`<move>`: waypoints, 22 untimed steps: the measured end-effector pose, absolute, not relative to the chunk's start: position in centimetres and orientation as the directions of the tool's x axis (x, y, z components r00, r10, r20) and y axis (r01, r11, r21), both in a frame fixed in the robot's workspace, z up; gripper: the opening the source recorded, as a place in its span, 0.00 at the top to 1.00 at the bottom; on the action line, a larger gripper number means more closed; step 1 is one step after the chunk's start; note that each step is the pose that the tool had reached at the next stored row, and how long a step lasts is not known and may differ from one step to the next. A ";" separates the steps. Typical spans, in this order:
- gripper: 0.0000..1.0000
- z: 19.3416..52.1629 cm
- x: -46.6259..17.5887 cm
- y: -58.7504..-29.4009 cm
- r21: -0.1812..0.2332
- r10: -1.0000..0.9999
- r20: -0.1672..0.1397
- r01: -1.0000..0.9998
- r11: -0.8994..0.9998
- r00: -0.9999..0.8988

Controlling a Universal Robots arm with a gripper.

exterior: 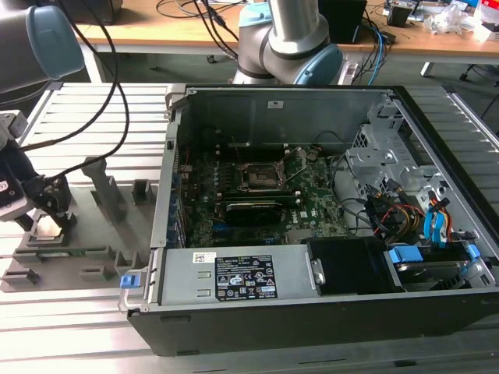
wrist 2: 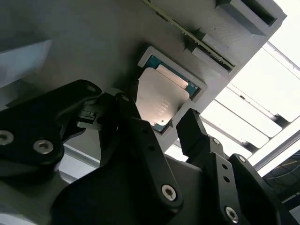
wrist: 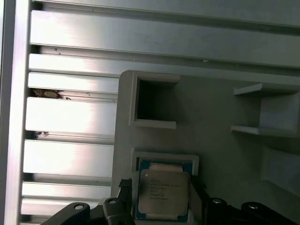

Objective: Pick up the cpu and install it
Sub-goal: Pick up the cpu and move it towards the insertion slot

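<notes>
The cpu is a small square chip with a pale silver top and a green rim. It lies in a square pocket of the grey plastic tray. In both wrist views my gripper straddles it, with one black finger near one edge and the other finger near the opposite edge, not yet closed on it. The cpu still sits level with the pocket; I cannot tell whether it has lifted. In the exterior view the gripper stands over the tray at the far left, and the motherboard socket sits inside the open computer case.
The open computer case takes up the middle and right of the exterior view, with a power supply at its front and cables and drive bays at the right. The tray has raised posts and other pockets. Everything rests on a slatted metal table.
</notes>
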State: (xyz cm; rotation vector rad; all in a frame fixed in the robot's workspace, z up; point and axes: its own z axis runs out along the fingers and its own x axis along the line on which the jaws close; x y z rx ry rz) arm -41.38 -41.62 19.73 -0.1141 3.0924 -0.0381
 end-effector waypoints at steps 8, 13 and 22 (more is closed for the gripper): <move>0.40 19.7 -41.0 -42.1 -0.026 -0.074 -0.046 -0.073 0.997 -0.996; 0.40 19.6 -40.9 -41.9 -0.026 -0.069 -0.046 -0.068 0.997 -0.997; 0.40 19.2 -40.9 -41.9 -0.026 -0.069 -0.046 -0.068 0.997 -0.997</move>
